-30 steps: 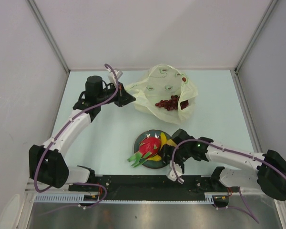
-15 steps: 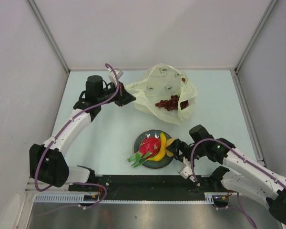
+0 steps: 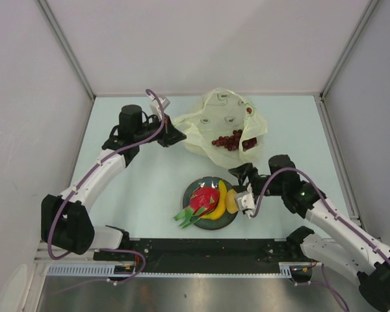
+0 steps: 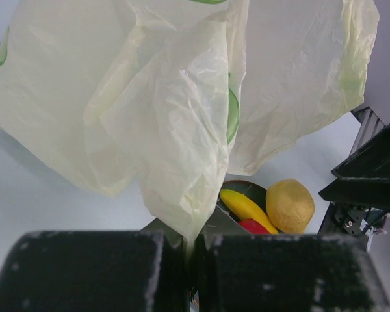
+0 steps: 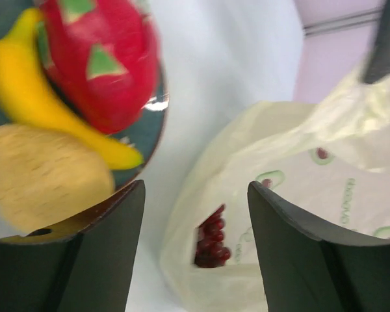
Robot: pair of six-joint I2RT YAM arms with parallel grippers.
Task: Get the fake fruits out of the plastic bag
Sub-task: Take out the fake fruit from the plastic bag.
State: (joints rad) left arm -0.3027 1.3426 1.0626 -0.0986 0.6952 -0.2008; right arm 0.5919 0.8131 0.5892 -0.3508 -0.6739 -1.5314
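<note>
One banana [image 3: 218,200] lengthwise near-to-far on plate [image 3: 201,182], dragon fruit [image 3: 203,199] leaves near-left.

- The bag [image 4: 182,130] is thin plastic film, translucent, full of fine wrinkles, with a soft shine.
- The dragon fruit [image 5: 101,58] is smooth, glossy plastic.
- The banana [image 5: 42,97] is smooth and a little shiny.
- The lemon [image 5: 45,175] is matt and finely pitted.
- The plate [image 5: 146,127] is glossy and mirrors the light.
- My left fingers [image 4: 84,273] are black, matt and grainy.
</note>
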